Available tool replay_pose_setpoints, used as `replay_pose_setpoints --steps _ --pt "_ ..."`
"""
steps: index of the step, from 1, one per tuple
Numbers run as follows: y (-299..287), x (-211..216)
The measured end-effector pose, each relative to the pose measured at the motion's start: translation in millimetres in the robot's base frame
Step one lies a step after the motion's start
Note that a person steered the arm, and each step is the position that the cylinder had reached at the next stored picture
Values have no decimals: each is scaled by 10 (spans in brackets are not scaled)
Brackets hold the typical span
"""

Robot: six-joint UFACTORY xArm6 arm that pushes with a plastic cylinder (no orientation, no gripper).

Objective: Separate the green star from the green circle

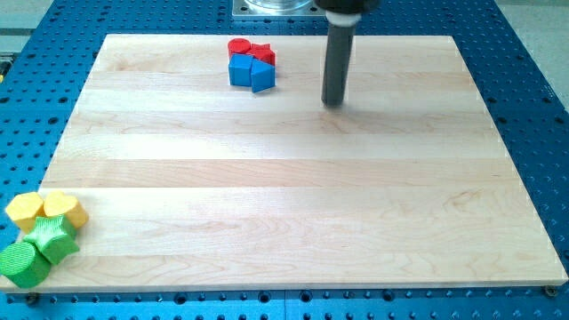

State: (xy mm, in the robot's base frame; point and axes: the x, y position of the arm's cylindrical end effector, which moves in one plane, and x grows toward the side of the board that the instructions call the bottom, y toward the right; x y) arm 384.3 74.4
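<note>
The blue perforated metal bench [524,107] frames the whole view, and on it lies the pale wooden board [302,204], its four edges all showing. Most of the board's middle and the view's right side lies bare. My straight dark rod [338,58] comes down from the view's top, right of centre, and my tip [333,104] meets the wood in the upper part of the board, well apart from every block. I have no jaws to open or close, only this rod end, and it touches nothing but the board.

The green star block [52,238] sits at the view's lower left corner, hard by the board's left edge, pressed against the green circle block [21,264], which lies just below and left of it, at the very corner. Two yellow blocks, one [25,210] and another [66,208], crowd the star from above; I cannot tell their shapes.

Near the top edge, left of my tip, a red circle block [240,47] and a red star block [261,53] touch a blue square block [240,71] and a blue block [262,77] of unclear shape.

No writing or label can be read anywhere.
</note>
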Motion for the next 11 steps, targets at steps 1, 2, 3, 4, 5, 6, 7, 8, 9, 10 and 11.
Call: replay_pose_setpoints --steps 1,2,3,4,5,6,7,8,9,10,11 --pt "-482 1095" --pt "-1188 1729" --pt "-2271 2277" --pt "-2563 2340" --pt "-2623 2334" --pt "-2704 2336" --pt "-2850 2327" --pt "-2953 2331" --pt "-3147 2301" --pt "-3186 2136" --pt "-3039 1805"
